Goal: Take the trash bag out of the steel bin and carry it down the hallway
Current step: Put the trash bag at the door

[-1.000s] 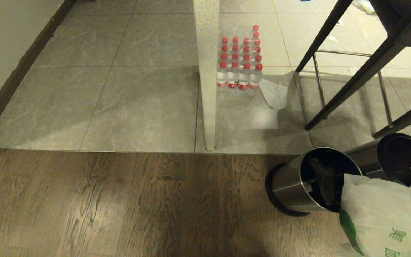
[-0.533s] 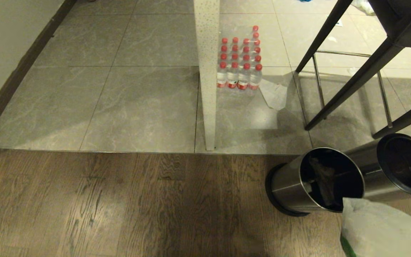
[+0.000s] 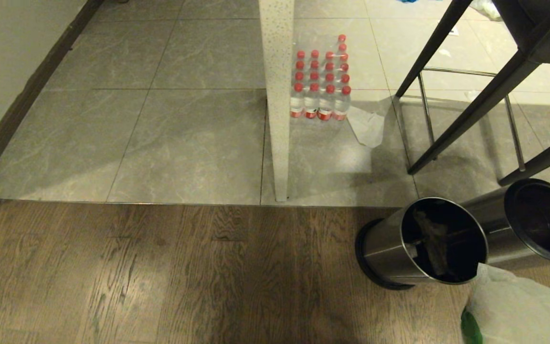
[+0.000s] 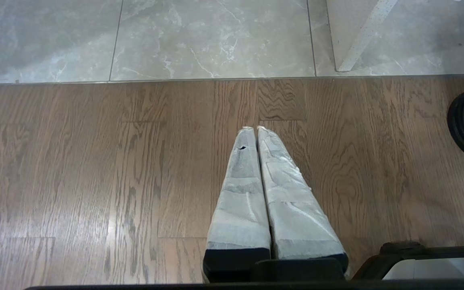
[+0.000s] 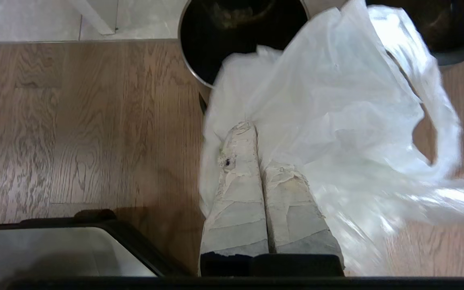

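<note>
Fingers of the right gripper (image 5: 256,129) are pressed together with the trash bag (image 5: 336,121) caught between them; the film bunches at the tips and billows out past and beside them. The left gripper (image 4: 255,129) is clenched on nothing over the dark wood-plank floor (image 4: 95,181), parked.

Removal looks done: the bag is clear of the steel bin (image 3: 399,248), which stands upright just beyond the right fingertips, its dark mouth showing no liner. A second steel bin (image 3: 537,220) stands against it. Carrying is what remains, I judge: the hallway (image 3: 160,134) tiles begin beyond the bins, farther from the fingers, and the bag hangs over wood.

The bag is thin, crinkled, translucent white, with one handle loop gaping open and a patch of green print low on its side in the head view. It looks slack and nearly empty.
</note>
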Controlling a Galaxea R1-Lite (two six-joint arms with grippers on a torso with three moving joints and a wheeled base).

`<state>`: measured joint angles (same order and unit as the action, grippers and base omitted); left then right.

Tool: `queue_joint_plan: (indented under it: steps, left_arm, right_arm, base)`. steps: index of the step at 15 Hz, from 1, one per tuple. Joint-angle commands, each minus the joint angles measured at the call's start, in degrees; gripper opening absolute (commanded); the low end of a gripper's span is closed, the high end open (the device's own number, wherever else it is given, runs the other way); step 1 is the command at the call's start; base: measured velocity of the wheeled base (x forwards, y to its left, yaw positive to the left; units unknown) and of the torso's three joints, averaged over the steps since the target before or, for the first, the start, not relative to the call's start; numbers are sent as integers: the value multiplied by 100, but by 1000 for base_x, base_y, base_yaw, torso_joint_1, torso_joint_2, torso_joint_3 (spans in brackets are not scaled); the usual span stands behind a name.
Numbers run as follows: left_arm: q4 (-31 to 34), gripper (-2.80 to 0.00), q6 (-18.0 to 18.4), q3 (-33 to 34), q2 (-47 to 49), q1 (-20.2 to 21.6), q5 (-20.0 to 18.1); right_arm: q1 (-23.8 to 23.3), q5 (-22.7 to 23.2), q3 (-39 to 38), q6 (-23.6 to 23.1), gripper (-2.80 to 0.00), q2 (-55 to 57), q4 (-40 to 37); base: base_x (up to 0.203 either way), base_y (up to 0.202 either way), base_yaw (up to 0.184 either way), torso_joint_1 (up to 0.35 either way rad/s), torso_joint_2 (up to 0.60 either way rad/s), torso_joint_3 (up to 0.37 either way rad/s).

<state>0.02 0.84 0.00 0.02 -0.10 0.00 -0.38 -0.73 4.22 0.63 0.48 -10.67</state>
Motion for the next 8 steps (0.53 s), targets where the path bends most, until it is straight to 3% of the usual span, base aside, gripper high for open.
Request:
queue_joint_plan:
  steps: [1,8]
  left_arm:
    - [-2,-280,4,0,-2,1,0]
    - [-2,-280,4,0,-2,8,0]
  right_arm:
    - [3,3,9,-2,-280,-57,-6]
    - [3,3,9,-2,-280,-57,-5]
  base:
    - [0,0,0,0,0,0]
    - [0,0,0,0,0,0]
